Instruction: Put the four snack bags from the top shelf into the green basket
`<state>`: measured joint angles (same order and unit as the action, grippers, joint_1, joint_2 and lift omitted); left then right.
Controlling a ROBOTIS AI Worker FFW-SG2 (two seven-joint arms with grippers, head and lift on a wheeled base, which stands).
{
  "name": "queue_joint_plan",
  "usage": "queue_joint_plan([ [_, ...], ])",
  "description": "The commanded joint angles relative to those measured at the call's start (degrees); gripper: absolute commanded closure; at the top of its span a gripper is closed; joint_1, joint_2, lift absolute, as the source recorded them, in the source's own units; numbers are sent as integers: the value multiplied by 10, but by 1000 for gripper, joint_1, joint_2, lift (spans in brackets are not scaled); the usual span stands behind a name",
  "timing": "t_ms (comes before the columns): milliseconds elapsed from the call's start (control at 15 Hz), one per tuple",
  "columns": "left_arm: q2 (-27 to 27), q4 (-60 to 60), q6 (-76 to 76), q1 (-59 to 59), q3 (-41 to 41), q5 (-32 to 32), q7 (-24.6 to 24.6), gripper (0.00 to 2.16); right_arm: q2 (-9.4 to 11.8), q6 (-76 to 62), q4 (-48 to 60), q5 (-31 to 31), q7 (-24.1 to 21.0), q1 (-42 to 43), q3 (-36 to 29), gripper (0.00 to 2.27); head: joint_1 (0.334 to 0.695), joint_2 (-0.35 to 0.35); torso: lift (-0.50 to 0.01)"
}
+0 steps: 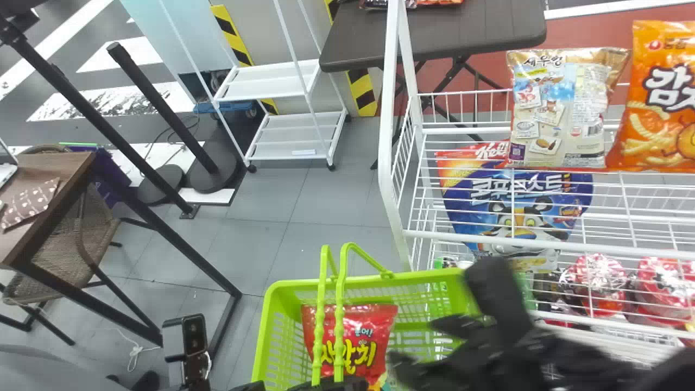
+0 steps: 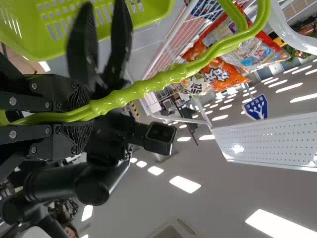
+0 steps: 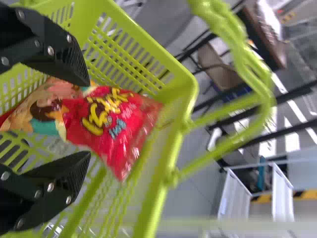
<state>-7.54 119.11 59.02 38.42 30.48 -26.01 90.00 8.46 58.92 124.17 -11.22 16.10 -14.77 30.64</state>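
Inside the green plastic basket [image 1: 423, 279], one red snack bag [image 1: 366, 326] seems delivered; the spread right gripper [image 3: 89, 119] should next lift clear, the left gripper [image 2: 89, 111] gripping the wavy green handles [image 2: 168, 75].

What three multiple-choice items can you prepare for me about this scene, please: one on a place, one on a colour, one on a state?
1. Where is the orange bag?
A) on the floor
B) on the white wire rack
C) on the dark table

2. What is the main colour of the snack bag in the green basket?
A) red
B) blue
C) white

3. How are the fingers of the right gripper?
A) pressed together
B) crossed
C) spread apart

1: B, it stands there beside another bag.
2: A, its front is mostly red.
3: C, a wide gap separates them.
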Motion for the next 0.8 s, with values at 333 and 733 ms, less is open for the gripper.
queue_joint_plan([
  [333, -1, 2, 0, -2, -7, -1, 6, 2148, -5, -131, -60, 88, -65, 73, -147, 56, 695, 345, 0],
  [733, -4, -1, 0, -1, -7, -4, 6, 2148, -29, -308, -270, 96, -124, 193, -152, 73, 695, 173, 0],
])
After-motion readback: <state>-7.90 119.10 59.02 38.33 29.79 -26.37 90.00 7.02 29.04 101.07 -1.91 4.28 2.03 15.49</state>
